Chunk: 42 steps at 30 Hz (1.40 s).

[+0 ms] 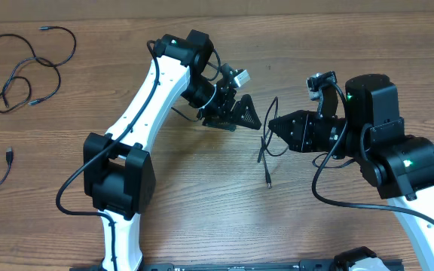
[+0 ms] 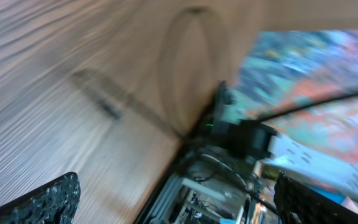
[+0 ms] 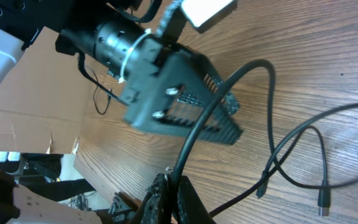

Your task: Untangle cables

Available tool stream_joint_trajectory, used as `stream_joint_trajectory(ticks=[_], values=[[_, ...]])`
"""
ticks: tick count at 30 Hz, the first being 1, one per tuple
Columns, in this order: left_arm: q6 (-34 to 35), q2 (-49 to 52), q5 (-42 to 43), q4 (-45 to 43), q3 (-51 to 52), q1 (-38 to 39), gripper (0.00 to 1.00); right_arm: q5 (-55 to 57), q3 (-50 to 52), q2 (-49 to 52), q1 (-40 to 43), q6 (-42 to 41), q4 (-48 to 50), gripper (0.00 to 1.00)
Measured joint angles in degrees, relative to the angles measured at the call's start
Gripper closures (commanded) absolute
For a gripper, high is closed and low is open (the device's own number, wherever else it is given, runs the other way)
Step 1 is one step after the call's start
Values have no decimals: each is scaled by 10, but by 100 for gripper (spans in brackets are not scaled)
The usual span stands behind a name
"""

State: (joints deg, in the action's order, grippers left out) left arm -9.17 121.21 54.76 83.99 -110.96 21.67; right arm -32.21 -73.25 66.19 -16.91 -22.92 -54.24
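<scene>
1. Left gripper (image 1: 241, 115): near the desk centre. Fingers are spread as wide as they go, with nothing between them. The left wrist view is blurred, but the fingertips (image 2: 51, 199) show far apart.
2. Right gripper (image 1: 271, 126): just beside the left one, tip pointing at it. Fingers (image 3: 158, 199) are pressed together, pinching a cable.
3. Held cable (image 3: 257, 62): thin, black. It rises from the pinch in an arch, then hangs in a loose loop in the air between the two arms. Plug ends (image 3: 324, 199) dangle free above the desk.
4. Other cables (image 1: 21, 71): slack loops at the far left corner, well apart from both arms. One more strand (image 1: 2, 172) lies at the left edge.
5. Desk (image 1: 202, 203): wood grain.
</scene>
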Motion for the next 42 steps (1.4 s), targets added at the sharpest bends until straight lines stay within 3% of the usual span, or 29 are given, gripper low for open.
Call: stream_joint_trajectory(ticks=[7, 22, 27, 32, 42], values=[[-75, 0, 75, 7, 0, -7, 0, -18, 0, 0, 0, -19, 28, 96], [-76, 0, 80, -48, 0, 16, 0, -115, 0, 0, 0, -71, 97, 96], [32, 0, -27, -85, 0, 16, 0, -126, 0, 1, 0, -78, 112, 96], [169, 0, -203, -82, 0, 16, 0, -137, 0, 1, 0, -84, 122, 96], [327, 0, -433, -38, 0, 7, 0, -141, 0, 1, 0, -86, 122, 96]])
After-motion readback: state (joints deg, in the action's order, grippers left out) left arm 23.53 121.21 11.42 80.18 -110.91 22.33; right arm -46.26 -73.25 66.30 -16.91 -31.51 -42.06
